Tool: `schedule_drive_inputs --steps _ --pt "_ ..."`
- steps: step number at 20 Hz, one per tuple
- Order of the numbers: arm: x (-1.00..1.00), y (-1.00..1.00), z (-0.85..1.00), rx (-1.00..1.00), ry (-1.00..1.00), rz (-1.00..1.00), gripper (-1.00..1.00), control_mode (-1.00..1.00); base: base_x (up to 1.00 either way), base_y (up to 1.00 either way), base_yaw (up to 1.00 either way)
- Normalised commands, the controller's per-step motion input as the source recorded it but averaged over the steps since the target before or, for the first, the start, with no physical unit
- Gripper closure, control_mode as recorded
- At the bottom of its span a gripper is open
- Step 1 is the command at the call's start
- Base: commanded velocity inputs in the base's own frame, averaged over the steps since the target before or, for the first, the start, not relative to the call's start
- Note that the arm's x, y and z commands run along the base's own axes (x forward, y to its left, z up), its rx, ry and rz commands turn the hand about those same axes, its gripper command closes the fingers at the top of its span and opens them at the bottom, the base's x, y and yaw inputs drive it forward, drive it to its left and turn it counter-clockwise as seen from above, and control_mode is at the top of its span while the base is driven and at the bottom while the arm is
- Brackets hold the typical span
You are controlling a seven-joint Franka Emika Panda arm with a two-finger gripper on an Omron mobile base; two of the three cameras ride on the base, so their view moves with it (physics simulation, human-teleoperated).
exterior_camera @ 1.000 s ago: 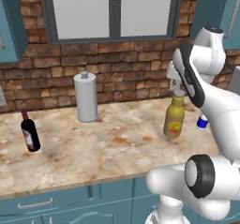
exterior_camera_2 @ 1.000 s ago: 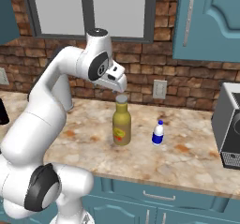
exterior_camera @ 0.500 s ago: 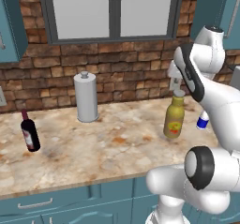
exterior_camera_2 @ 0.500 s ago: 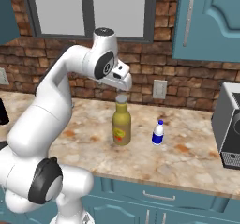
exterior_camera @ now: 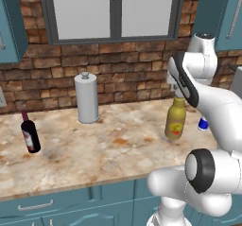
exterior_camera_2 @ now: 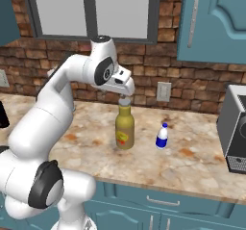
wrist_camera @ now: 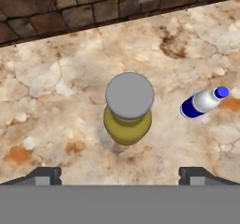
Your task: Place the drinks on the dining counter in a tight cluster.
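Note:
The drinks stand on a marbled counter (exterior_camera: 108,149) under a windowed brick wall; the dining counter is out of view. A fat olive-yellow bottle (exterior_camera: 175,121) (exterior_camera_2: 124,128) (wrist_camera: 127,110) with a grey cap stands upright. My gripper (exterior_camera: 177,91) (exterior_camera_2: 124,95) (wrist_camera: 119,174) hangs just above its cap, open, fingers wide apart with nothing between them. To the bottle's right is a tiny white blue-banded bottle (exterior_camera: 203,124) (exterior_camera_2: 162,136) (wrist_camera: 201,102). A dark wine bottle (exterior_camera: 30,134) with a red label stands far to the left.
A tall grey canister (exterior_camera: 86,98) stands near the brick wall, left of the olive bottle. A grey appliance (exterior_camera_2: 235,137) sits at the counter's right end. A wall outlet (exterior_camera_2: 164,91) is behind the bottles. Teal cabinets (exterior_camera_2: 211,22) hang above.
The hand has shifted slightly, settling over the olive bottle's cap. The bottles and the canister have not moved.

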Motion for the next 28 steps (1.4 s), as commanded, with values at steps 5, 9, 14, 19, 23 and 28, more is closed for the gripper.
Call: schedule_drive_inputs --steps 5,9,14,19,23,28 --pt "0.21 0.0 -0.37 -0.02 0.0 0.0 -1.0 -1.0 0.0 0.0 0.0" --pt "0.25 0.0 -0.09 -0.01 0.0 0.0 -1.0 -1.0 0.0 0.0 0.0" --pt "0.26 0.0 0.0 0.0 0.0 0.0 -1.0 -1.0 0.0 0.0 0.0" --pt "0.2 -0.1 0.0 0.0 0.0 0.0 -1.0 -1.0 0.0 0.0 0.0" --pt "0.21 -0.33 -0.03 0.0 0.0 0.0 -1.0 -1.0 0.0 0.0 0.0" --pt "0.11 -0.15 -0.09 0.0 0.0 0.0 -1.0 -1.0 0.0 0.0 0.0"
